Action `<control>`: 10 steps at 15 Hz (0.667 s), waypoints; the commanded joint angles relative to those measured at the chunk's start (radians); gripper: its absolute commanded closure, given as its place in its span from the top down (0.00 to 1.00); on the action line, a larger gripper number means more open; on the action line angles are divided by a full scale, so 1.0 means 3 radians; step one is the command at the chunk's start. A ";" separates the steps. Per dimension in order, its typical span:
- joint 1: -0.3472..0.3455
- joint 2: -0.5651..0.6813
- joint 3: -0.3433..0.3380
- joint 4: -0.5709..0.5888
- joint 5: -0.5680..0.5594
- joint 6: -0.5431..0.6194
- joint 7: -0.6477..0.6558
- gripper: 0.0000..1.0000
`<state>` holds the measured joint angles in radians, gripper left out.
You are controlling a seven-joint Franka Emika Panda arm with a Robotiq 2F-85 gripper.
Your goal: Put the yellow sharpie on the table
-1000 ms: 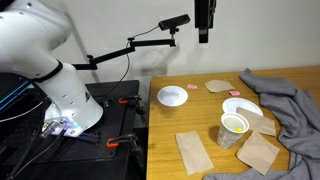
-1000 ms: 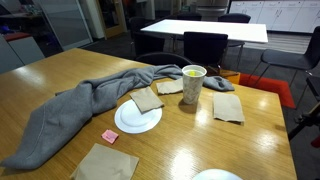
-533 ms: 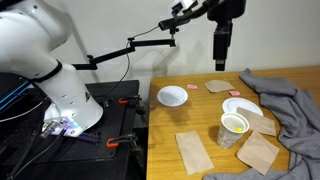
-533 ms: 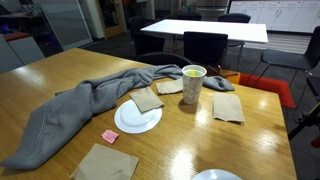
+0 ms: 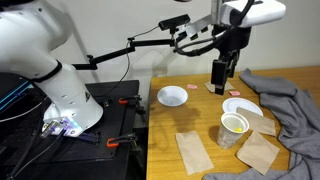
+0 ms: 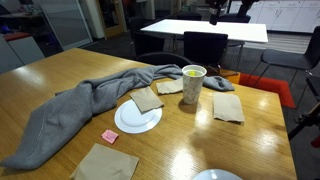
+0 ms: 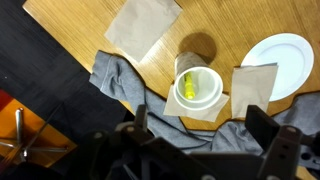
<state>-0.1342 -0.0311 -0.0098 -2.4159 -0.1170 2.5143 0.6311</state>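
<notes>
The yellow sharpie [image 7: 190, 82] stands inside a white paper cup [image 7: 197, 86] on the wooden table [image 7: 222, 20]; its tip shows at the cup's rim in an exterior view [image 6: 192, 71]. The cup also shows in both exterior views [image 5: 233, 128] [image 6: 193, 85]. My gripper [image 5: 218, 72] hangs in the air well above the table, behind the cup. In the wrist view its two fingers stand wide apart with nothing between them [image 7: 200, 130], and the cup lies straight ahead.
A grey cloth [image 5: 290, 100] [image 6: 90, 105] lies beside the cup. A white plate [image 5: 243, 107] [image 6: 138, 118], a white bowl [image 5: 172, 96], several brown napkins [image 5: 192, 150] and two pink packets [image 6: 110, 135] are on the table. A black camera arm [image 5: 130, 45] reaches over the table's edge.
The arm has swung into view and the gripper has come down from the top of the picture towards the table near the cup. The things on the table have not moved.
</notes>
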 commanded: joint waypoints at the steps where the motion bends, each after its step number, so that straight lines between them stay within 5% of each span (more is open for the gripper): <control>1: 0.0050 0.0155 -0.0086 0.0063 -0.0093 0.0083 0.0396 1.00; 10: 0.0084 0.0173 -0.0138 0.0023 0.0000 0.0040 0.0338 1.00</control>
<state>-0.1310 0.0214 -0.0288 -2.4105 -0.1191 2.5292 0.7355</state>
